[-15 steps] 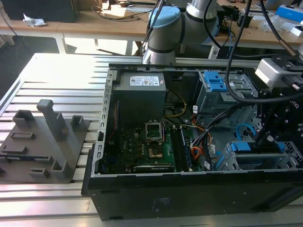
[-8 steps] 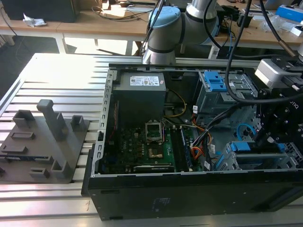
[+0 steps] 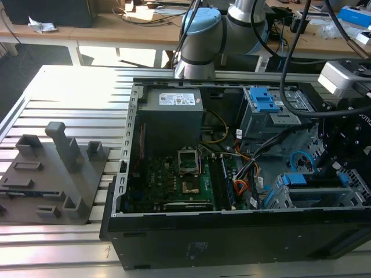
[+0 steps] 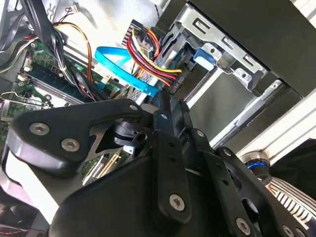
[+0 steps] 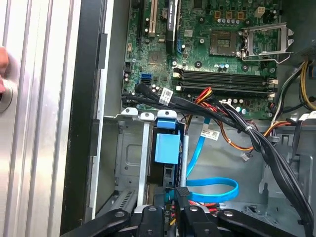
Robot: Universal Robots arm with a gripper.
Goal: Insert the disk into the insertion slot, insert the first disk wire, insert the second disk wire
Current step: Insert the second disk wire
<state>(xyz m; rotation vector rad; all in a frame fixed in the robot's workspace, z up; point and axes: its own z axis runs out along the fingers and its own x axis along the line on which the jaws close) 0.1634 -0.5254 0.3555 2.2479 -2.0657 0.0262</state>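
Inside the insertion slot (image 5: 129, 163) the disk (image 5: 167, 148) already sits seated, its blue handle facing out toward the motherboard (image 5: 207, 49). The gripper (image 5: 178, 193) hovers at the disk's rear end, fingers partly open at what looks like a black connector, seemingly to push it home. Just beside it, the second disk wire (image 5: 212, 185) loops away from the slot in a slack arc.
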